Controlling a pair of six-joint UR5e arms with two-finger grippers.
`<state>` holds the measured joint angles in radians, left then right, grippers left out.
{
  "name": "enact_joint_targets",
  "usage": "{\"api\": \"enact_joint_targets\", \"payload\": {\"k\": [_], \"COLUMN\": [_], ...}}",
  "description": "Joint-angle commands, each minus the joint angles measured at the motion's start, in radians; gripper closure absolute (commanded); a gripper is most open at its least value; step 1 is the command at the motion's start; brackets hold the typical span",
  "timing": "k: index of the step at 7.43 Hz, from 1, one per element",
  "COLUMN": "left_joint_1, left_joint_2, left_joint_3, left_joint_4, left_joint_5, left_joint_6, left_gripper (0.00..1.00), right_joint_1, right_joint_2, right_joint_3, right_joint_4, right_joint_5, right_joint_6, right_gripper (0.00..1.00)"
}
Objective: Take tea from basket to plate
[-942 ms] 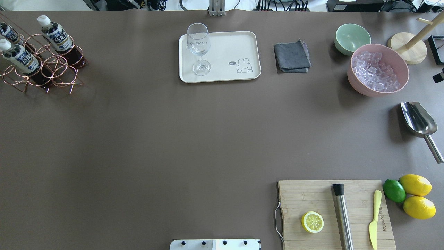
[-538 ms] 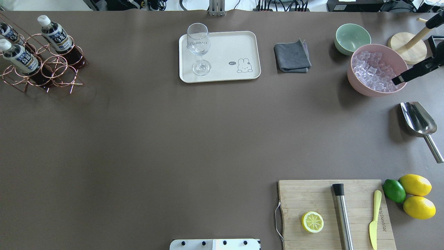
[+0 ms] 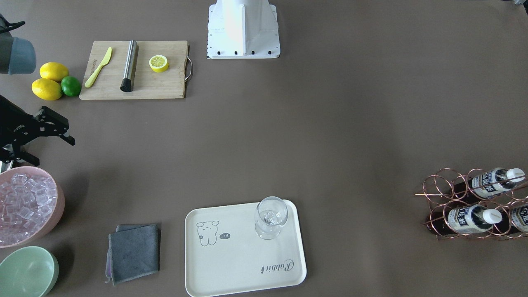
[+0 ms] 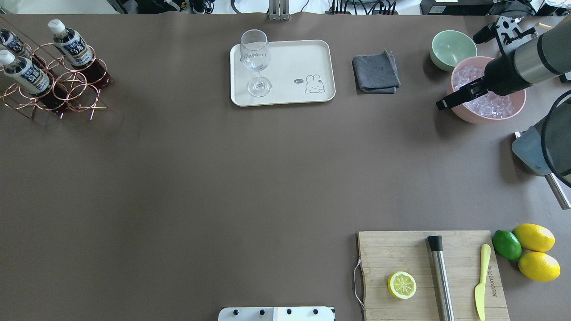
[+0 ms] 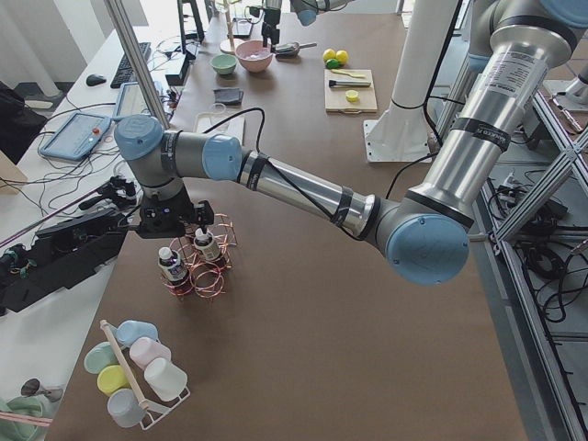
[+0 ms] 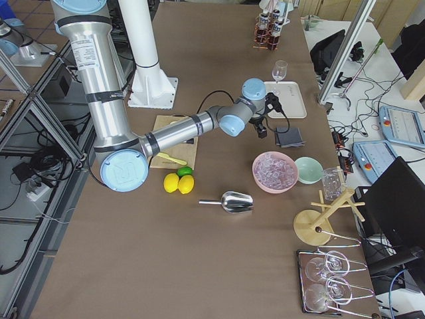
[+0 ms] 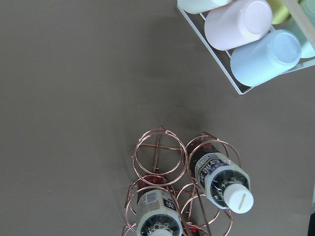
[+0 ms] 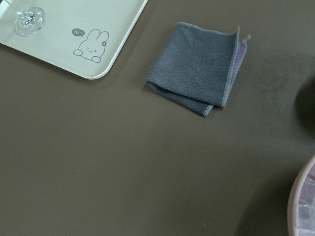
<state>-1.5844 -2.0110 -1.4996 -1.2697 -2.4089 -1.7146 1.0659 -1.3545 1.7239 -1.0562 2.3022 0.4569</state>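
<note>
Three tea bottles [image 4: 73, 44] stand upright in copper wire basket [image 4: 67, 89] at table's far left corner, well apart from cream plate [image 4: 294, 58]. Plate bears stemmed wine glass [image 4: 255, 55]. Left gripper [image 5: 173, 220] hangs just above basket in side view; its fingers are spread wide. We see right gripper [image 3: 55, 150] hovering near pink ice bowl [image 4: 466, 116], fingers spread apart, gripping nothing. Its wrist camera looks down on grey cloth [image 8: 197, 69] and plate corner.
</note>
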Motion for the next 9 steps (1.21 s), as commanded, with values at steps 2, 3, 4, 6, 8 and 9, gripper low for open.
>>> {"api": "enact_joint_targets", "payload": {"k": [2, 3, 4, 6, 8, 9], "left_joint_1": [0.040, 0.050, 0.072, 0.080, 0.116, 0.122], "left_joint_2": [-0.012, 0.001, 0.004, 0.006, -0.006, -0.009], "left_joint_3": [-0.010, -0.024, -0.028, -0.028, -0.030, -0.028], "left_joint_4": [-0.042, -0.057, -0.072, -0.101, -0.105, -0.105], "left_joint_5": [-0.001, -0.001, 0.001, -0.003, 0.001, 0.001], "left_joint_6": [-0.008, -0.006, -0.005, 0.000, -0.008, -0.011], "left_gripper": [0.02, 0.02, 0.02, 0.02, 0.02, 0.02], "right_joint_1": [-0.089, -0.092, -0.098, -0.098, -0.104, -0.110], "right_joint_2": [0.005, 0.006, 0.006, 0.006, -0.014, -0.029], "right_joint_3": [-0.036, -0.033, -0.030, -0.029, -0.032, -0.035], "right_joint_4": [0.133, 0.136, 0.136, 0.136, 0.191, 0.228], "right_joint_5": [-0.084, -0.089, -0.104, -0.104, -0.103, -0.104], "right_joint_6": [0.019, 0.017, 0.016, 0.016, 0.011, 0.009], "right_gripper": [0.00, 0.00, 0.00, 0.00, 0.00, 0.00]}}
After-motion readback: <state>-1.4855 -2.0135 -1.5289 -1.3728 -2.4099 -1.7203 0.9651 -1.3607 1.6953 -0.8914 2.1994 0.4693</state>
